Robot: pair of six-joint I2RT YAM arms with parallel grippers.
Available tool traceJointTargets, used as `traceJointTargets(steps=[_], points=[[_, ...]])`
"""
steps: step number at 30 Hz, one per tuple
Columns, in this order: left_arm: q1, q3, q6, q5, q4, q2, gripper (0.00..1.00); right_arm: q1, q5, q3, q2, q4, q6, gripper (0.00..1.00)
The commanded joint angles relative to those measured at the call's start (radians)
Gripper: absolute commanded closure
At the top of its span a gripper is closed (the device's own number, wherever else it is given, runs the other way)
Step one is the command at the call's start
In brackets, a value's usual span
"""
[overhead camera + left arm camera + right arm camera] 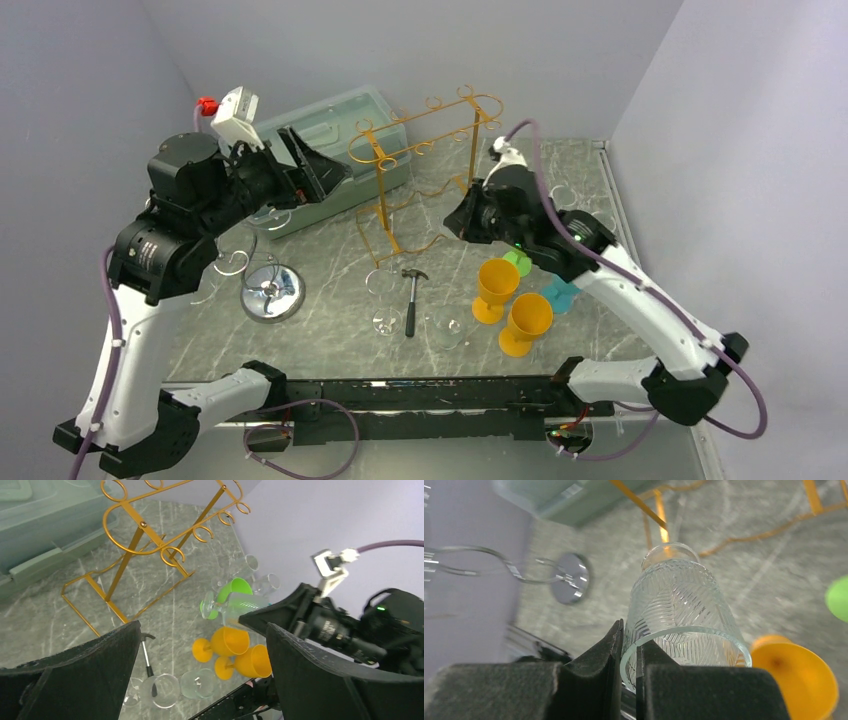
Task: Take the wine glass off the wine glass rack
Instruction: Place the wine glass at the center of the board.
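Grey marbled tabletop (330, 250) between lilac walls is crowded with cups around the gold wine glass rack (425, 150). The lifting step is judged all but done. The clear patterned wine glass (679, 600) is pinched by its rim between the nearly closed fingers of the right gripper (629, 645). Its body projects forward from the fingertips, near the rack's right side and apparently free of the hooks. The left gripper (202, 635) is spread wide and holds nothing. A carry clear of the rack is called for next, then a gentle lowering onto bare table away from the orange goblets (497, 285).
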Motion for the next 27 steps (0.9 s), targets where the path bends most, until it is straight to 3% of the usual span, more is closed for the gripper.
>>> traceJointTargets(steps=[1, 14, 27], points=[[0.0, 0.061, 0.095, -0.035, -0.042, -0.024, 0.01, 0.002, 0.079, 0.045, 0.076, -0.135, -0.076, 1.0], [0.0, 0.08, 0.168, -0.074, -0.077, -0.043, 0.0, 0.016, 0.077, -0.025, 0.272, -0.102, -0.077, 1.0], [0.0, 0.054, 0.173, -0.091, -0.076, -0.053, 0.0, 0.013, 0.087, -0.066, 0.367, -0.072, -0.075, 1.0]])
